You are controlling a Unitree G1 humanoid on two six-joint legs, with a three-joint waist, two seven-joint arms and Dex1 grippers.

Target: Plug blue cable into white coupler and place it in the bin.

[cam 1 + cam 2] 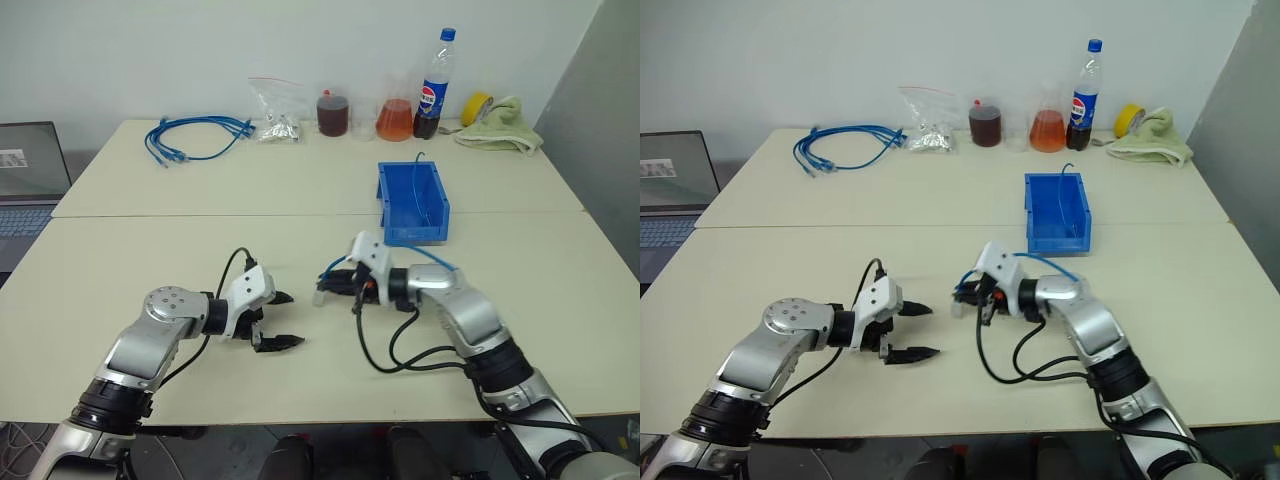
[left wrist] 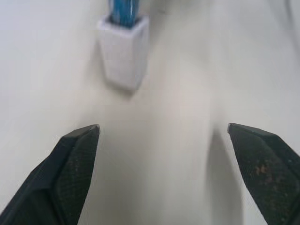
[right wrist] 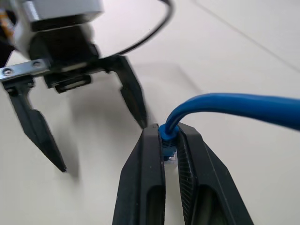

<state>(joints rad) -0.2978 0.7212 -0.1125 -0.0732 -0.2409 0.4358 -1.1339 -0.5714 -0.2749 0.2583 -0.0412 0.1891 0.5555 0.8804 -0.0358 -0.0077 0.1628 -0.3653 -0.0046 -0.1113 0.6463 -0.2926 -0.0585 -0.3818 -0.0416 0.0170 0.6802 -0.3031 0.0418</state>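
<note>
The table (image 1: 150,250) is carrying the bin (image 1: 412,205), which is sitting well beyond both arms with a thin blue strand lying inside it. The right gripper (image 1: 335,283) is pinching the blue cable (image 3: 234,104) just behind its plug, its fingers (image 3: 145,178) squeezed narrowly together, while the left gripper (image 1: 282,320) is hanging wide apart and holding nothing. The white coupler (image 2: 123,50) is sitting on the cable's end, between the two grippers and just off the left fingertips (image 2: 77,150).
</note>
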